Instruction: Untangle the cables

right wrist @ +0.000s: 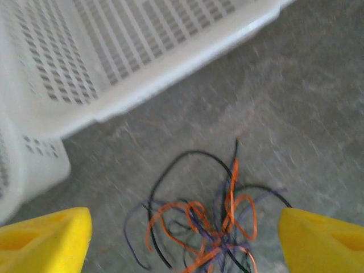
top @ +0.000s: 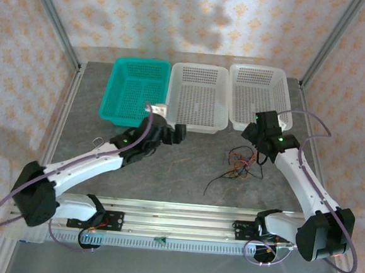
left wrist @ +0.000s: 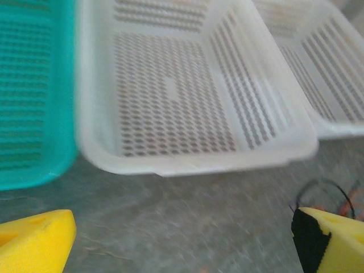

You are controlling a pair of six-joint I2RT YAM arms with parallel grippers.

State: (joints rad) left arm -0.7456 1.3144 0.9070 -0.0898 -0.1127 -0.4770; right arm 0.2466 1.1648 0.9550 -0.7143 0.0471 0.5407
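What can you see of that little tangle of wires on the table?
The cables are a small knotted bundle of thin, flexible wires: black, orange-red and a few purplish. They lie on the grey table before the right-hand white basket. Loops splay out, and one long black end trails toward the near edge. The right gripper points at them, jaws open, gripping nothing.

A teal basket (top: pixel 135 88), a white basket (top: pixel 199 98), a second white basket (top: pixel 258 95) — side by side along the far end of the grey table (top: pixel 186 171).
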